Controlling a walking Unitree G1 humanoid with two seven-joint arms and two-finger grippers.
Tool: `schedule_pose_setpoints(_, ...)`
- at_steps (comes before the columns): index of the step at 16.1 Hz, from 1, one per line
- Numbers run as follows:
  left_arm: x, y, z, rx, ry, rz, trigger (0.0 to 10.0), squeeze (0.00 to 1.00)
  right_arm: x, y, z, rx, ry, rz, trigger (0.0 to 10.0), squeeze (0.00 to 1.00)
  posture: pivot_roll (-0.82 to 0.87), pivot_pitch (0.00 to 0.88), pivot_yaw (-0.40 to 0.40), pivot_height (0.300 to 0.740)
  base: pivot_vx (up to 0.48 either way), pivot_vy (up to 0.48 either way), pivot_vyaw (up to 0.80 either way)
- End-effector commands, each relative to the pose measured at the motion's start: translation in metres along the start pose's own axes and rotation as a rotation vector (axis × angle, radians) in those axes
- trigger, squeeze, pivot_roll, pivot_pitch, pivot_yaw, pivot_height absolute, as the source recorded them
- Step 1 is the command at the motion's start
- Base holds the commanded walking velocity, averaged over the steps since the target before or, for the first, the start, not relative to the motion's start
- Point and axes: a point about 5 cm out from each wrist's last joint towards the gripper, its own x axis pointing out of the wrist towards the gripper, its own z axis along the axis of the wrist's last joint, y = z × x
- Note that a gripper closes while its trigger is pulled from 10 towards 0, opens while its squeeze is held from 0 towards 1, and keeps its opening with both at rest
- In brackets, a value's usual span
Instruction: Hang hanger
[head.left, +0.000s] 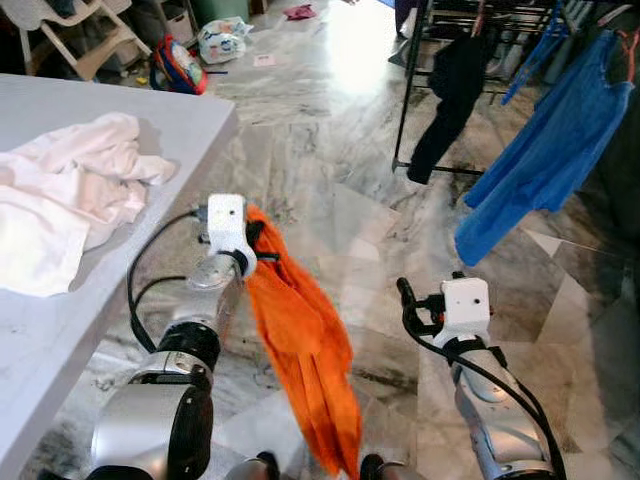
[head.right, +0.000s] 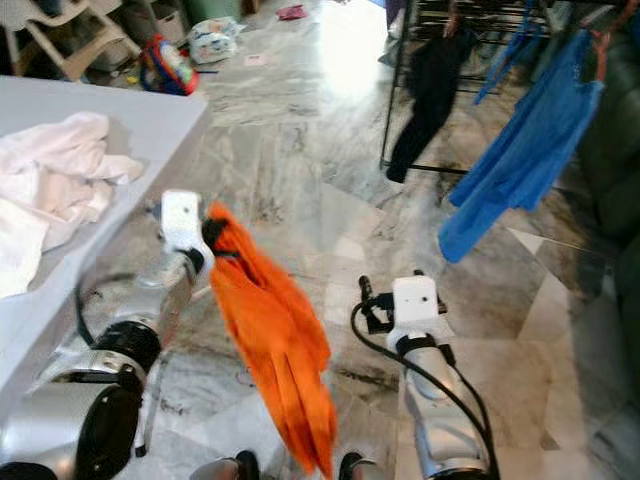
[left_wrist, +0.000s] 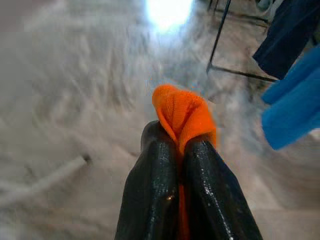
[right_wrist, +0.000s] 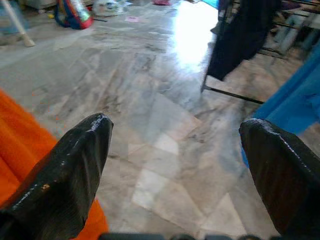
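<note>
An orange garment (head.left: 305, 350) hangs down toward the floor from my left gripper (head.left: 262, 240), which is shut on its top edge. In the left wrist view the two black fingers (left_wrist: 160, 170) pinch a fold of the orange garment (left_wrist: 182, 112). My right gripper (head.left: 408, 300) is held low to the right of it, open and holding nothing; the right wrist view shows its fingers (right_wrist: 75, 160) wide apart over bare floor. A black drying rack (head.left: 410, 90) stands ahead to the right, with a black garment (head.left: 450, 90) and a blue garment (head.left: 550, 150) hanging from it.
A grey table (head.left: 150, 110) runs along my left with white cloths (head.left: 70, 190) piled on it. A colourful bag (head.left: 180, 65) and a white plastic bag (head.left: 222, 40) lie on the marble floor (head.left: 320, 150) far ahead.
</note>
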Motion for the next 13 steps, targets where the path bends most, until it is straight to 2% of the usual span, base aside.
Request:
schedule_pose_setpoints(1, 0.001, 0.001, 0.004, -0.038, 0.001, 0.0, 10.0, 0.0, -0.002, 0.003, -0.004, 0.001, 0.013, -0.001, 10.0, 0.0, 0.0, 0.163, 0.057, 0.74, 0.0, 0.0, 0.0)
schedule_pose_setpoints(2, 0.001, -0.003, 0.002, -0.103, 0.024, -0.028, 10.0, 0.0, -0.002, 0.004, -0.004, 0.0, 0.014, 0.002, 10.0, 0.0, 0.0, 0.163, 0.06, 0.74, 0.0, 0.0, 0.0)
schedule_pose_setpoints(3, 0.001, -0.02, 0.002, -0.217, 0.051, -0.183, 10.0, 0.0, -0.001, 0.003, -0.004, -0.01, 0.015, 0.003, 10.0, 0.0, 0.0, 0.162, 0.061, 0.74, 0.0, 0.0, 0.0)
schedule_pose_setpoints(4, 0.001, -0.02, 0.002, -0.217, 0.051, -0.183, 10.0, 0.0, -0.001, 0.003, -0.004, -0.01, 0.015, 0.003, 10.0, 0.0, 0.0, 0.162, 0.061, 0.74, 0.0, 0.0, 0.0)
schedule_pose_setpoints(6, 0.001, -0.032, 0.013, -0.134, 0.016, -0.326, 10.0, 0.0, 0.001, 0.001, -0.004, -0.02, 0.016, -0.001, 10.0, 0.0, 0.0, 0.161, 0.06, 0.74, 0.0, 0.0, 0.0)
schedule_pose_setpoints(7, -0.001, -0.041, 0.022, -0.053, 0.005, -0.436, 10.0, 0.0, 0.001, 0.0, -0.004, -0.026, 0.018, -0.001, 10.0, 0.0, 0.0, 0.161, 0.059, 0.74, 0.0, 0.0, 0.0)
schedule_pose_setpoints(8, -0.006, -0.049, 0.027, 0.066, 0.002, -0.565, 10.0, 0.0, 0.002, -0.001, -0.005, -0.043, 0.025, 0.003, 10.0, 0.0, 0.01, 0.161, 0.057, 0.74, 0.0, 0.0, 0.0)
schedule_pose_setpoints(10, -0.009, -0.049, 0.028, 0.113, 0.043, -0.617, 10.0, 0.0, 0.002, 0.0, -0.007, -0.053, 0.035, 0.011, 10.0, 0.0, 0.01, 0.16, 0.056, 0.74, 0.0, 0.0, 0.0)
schedule_pose_setpoints(12, -0.009, -0.047, 0.03, 0.174, 0.029, -0.628, 10.0, 0.0, 0.002, 0.001, -0.007, -0.067, 0.035, 0.018, 10.0, 0.0, 0.0, 0.161, 0.056, 0.74, 0.0, 0.0, 0.0)
schedule_pose_setpoints(13, -0.013, -0.049, 0.031, 0.254, -0.005, -0.668, 10.0, 0.0, 0.002, 0.001, -0.007, -0.076, 0.033, 0.021, 10.0, 0.0, 0.0, 0.161, 0.055, 0.74, 0.0, 0.0, 0.0)
